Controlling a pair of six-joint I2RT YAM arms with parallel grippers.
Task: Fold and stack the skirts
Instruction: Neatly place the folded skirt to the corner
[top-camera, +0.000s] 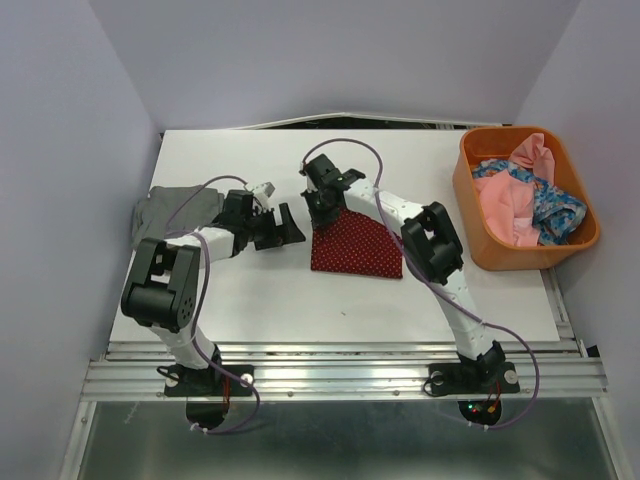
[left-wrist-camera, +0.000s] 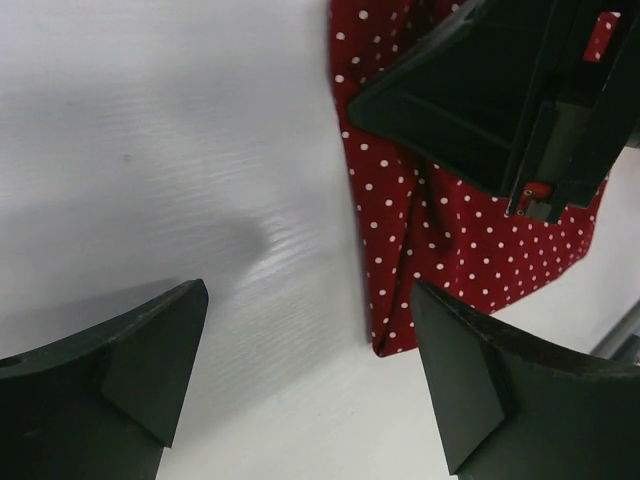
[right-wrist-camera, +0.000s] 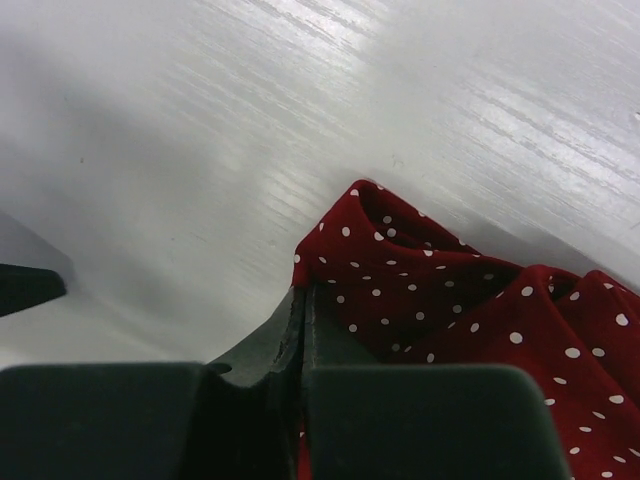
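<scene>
The dark red skirt with white dots (top-camera: 358, 245) lies folded in the middle of the table. My right gripper (top-camera: 322, 210) stands over its far left corner. In the right wrist view the right gripper (right-wrist-camera: 303, 292) is shut, with the bunched corner of the red skirt (right-wrist-camera: 450, 310) pinched between its jaws. My left gripper (top-camera: 290, 225) is open just left of that skirt, with only bare table between its fingers. In the left wrist view the left gripper (left-wrist-camera: 310, 300) sits beside the red skirt's folded edge (left-wrist-camera: 470, 250). The grey skirt (top-camera: 165, 215) lies at the table's left edge, partly under the left arm. The blue flowered skirt (top-camera: 555, 205) is in the bin.
An orange bin (top-camera: 478, 245) stands at the right edge of the table, holding a pink cloth (top-camera: 510, 205) beside the blue skirt. The white table (top-camera: 300, 310) ends at a metal rail in front. Pale walls close in on both sides.
</scene>
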